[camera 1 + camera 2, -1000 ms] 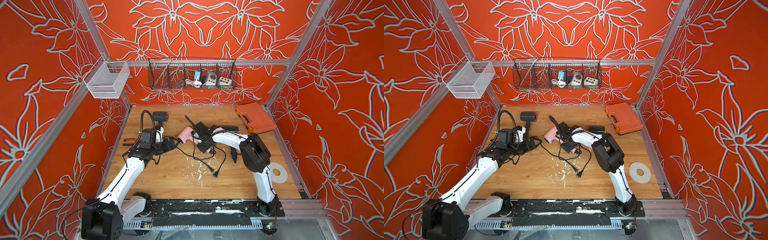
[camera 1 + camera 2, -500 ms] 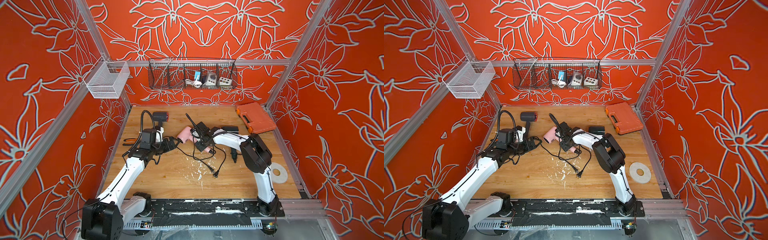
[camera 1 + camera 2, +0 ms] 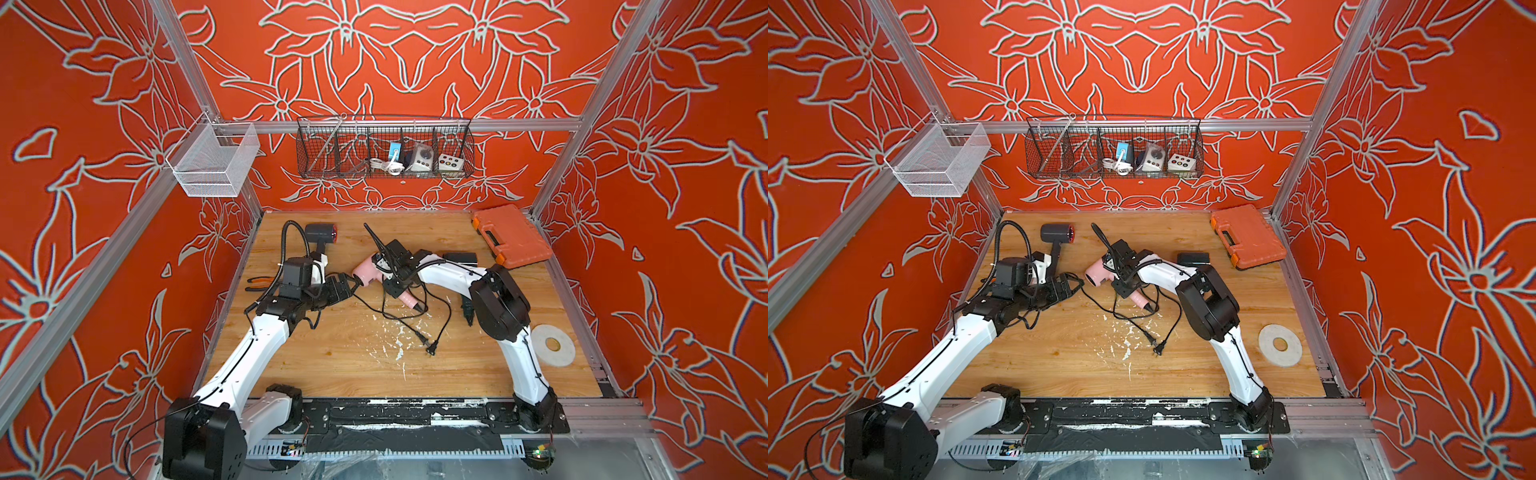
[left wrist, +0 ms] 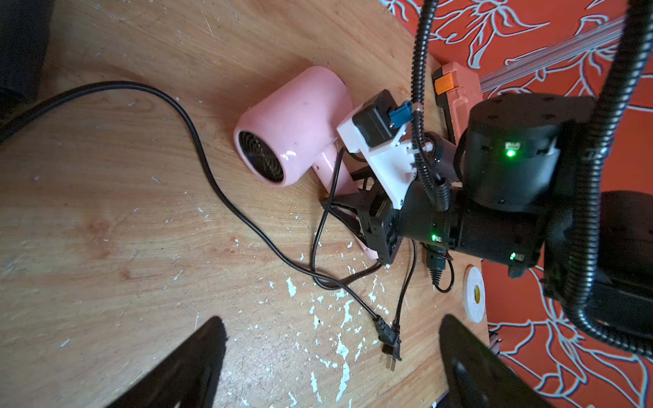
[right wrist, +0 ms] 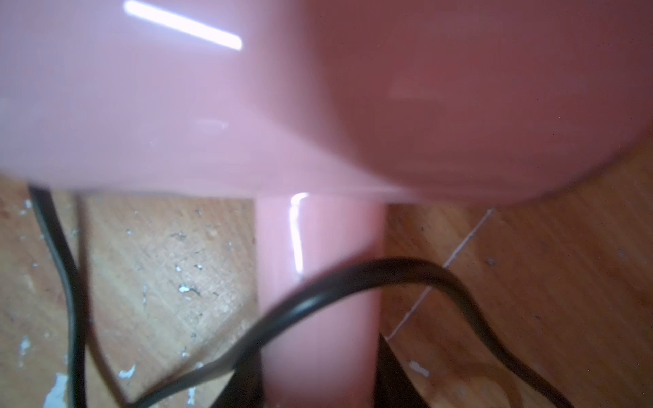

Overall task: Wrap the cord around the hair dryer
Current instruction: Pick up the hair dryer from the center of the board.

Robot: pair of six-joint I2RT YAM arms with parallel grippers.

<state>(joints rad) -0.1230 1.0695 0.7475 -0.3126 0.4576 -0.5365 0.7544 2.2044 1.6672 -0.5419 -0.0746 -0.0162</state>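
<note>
The left gripper (image 4: 330, 332) gapes wide beside the pink plastic hair dryer (image 4: 296, 116); the right gripper (image 3: 395, 286) straddles its handle, grip unclear. Frontward the wooden tabletop (image 3: 332, 365) lies open.

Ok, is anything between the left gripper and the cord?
Nothing visible. In the left wrist view the open left gripper has a clear line to the cord, whose plug lies just ahead of its fingers. The right gripper straddles the handle of the dryer beyond the cord, out of the path.

readable text: none | brands, numbers: none | tape roll (image 4: 472, 311) core mark: too blurred to read
</note>
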